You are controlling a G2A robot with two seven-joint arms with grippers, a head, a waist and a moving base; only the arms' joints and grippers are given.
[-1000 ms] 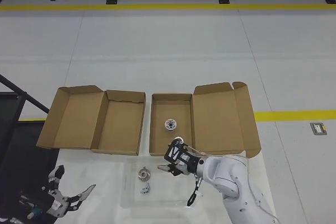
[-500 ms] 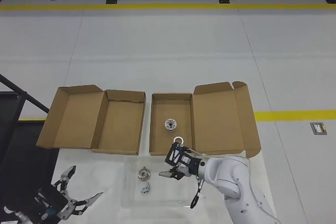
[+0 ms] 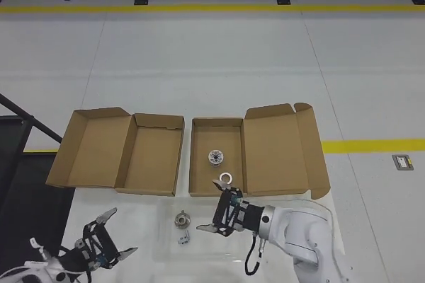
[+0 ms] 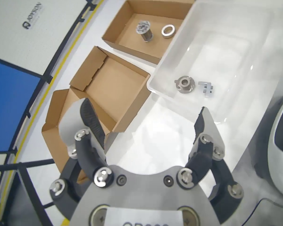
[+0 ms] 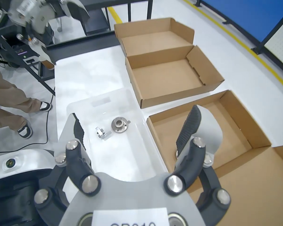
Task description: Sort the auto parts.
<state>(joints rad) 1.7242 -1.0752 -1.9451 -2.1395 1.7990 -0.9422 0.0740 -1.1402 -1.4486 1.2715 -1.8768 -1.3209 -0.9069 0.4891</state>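
Two parts wait in the clear plastic tray [image 3: 164, 206] on the white tabletop [image 3: 127, 212]. One is a round grey metal hub with a flange and centre bore [image 3: 181, 220]. The other is a small notched grey metal bracket [image 3: 184, 239], lying just beside it on the side nearer the robot. The right tool [image 3: 211, 207] hangs over the tray with its jaws spread wide and nothing between them. One fingertip is over the near wall of the right-hand brown cardboard box [image 3: 193, 159], and the other is close to the hub. In that box lie a toothed metal cylinder [image 3: 215, 156] and a plain metal ring [image 3: 226, 177]. The left tool [image 3: 120, 231], also gaping wide and holding nothing, sits over bare tabletop outside the tray, farther from both parts. The second brown cardboard box [image 3: 152, 152] lies beyond it. The right arm is backing away after its drop, so the left arm looks set for the next pick. The hub lies to its right-arm side, bore up, so a sideways shift, a turn downward and a descent should straddle the flange. The bracket's long axis is too small to judge reliably.
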